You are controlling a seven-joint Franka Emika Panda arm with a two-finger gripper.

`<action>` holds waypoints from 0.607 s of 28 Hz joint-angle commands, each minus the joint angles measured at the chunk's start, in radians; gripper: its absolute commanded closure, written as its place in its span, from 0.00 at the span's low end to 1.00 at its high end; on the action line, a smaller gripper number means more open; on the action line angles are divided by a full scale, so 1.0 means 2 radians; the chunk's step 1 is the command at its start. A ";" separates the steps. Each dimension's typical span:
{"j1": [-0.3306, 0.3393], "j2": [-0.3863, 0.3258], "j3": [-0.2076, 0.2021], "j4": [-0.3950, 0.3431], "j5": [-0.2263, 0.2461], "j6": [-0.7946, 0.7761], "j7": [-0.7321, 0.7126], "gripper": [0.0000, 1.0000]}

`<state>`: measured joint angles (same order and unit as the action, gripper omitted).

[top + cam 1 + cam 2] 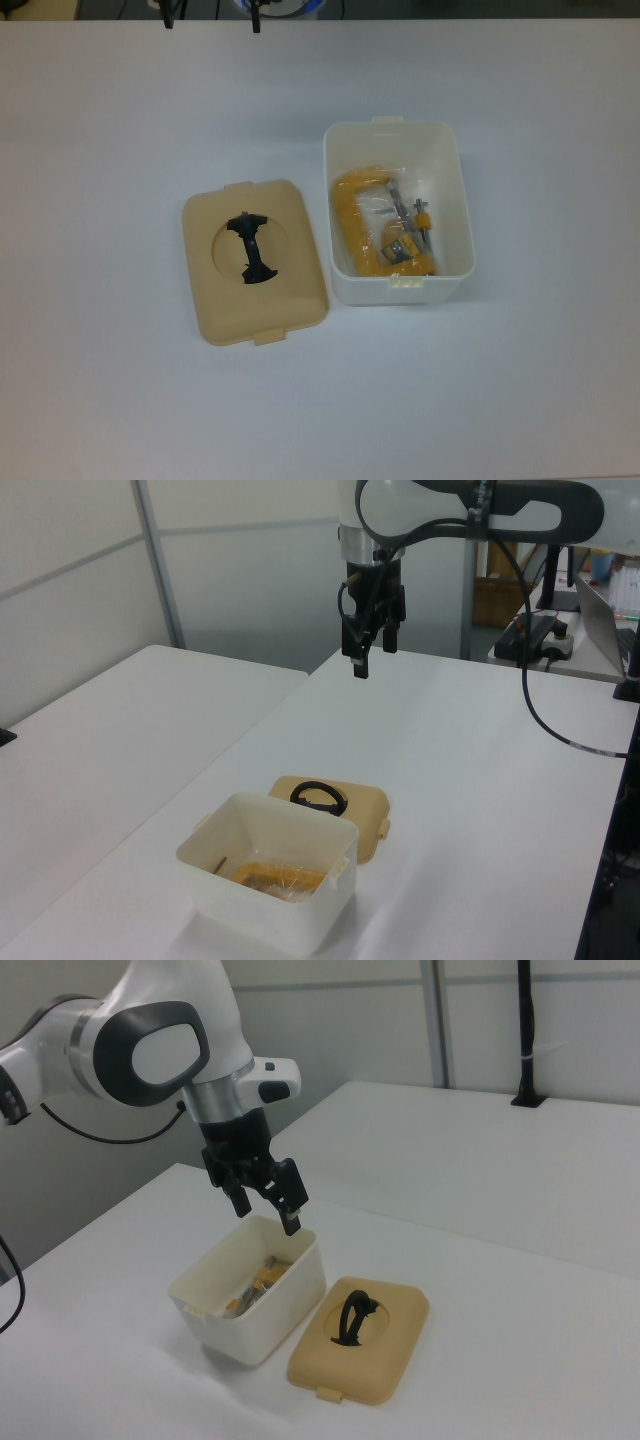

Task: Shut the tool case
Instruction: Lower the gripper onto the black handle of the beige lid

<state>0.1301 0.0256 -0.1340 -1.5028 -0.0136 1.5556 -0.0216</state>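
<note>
The tool case's white box (450,190) stands open on the white table, with a yellow tool (358,225) in clear wrapping inside. Its beige lid (215,300) lies flat beside it on the top view's left, and the black handle (250,248) rests in the lid's round recess. In the left view the lid (365,805) lies just behind the box (265,895). My gripper (268,1216) hangs open and empty in the air, well above the table and off to the side of the box (285,1300) and lid (395,1345). The gripper (372,655) touches nothing. Two dark fingertips (256,18) show at the top view's upper edge.
A second white table (120,720) adjoins on the left view's left. A laptop (605,610), a power strip (535,630) and cables lie at the left view's far right. A black post (527,1030) stands at the back in the right view.
</note>
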 commanded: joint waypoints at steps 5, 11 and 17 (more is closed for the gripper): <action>0.009 0.052 -0.007 -0.006 -0.001 0.083 -0.007 0.00; 0.009 0.081 -0.007 -0.007 -0.002 0.110 -0.009 0.00; 0.009 0.111 -0.007 -0.007 -0.012 0.113 -0.035 0.00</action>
<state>0.1333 0.2116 -0.1340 -1.5225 -0.0183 1.7664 -0.0360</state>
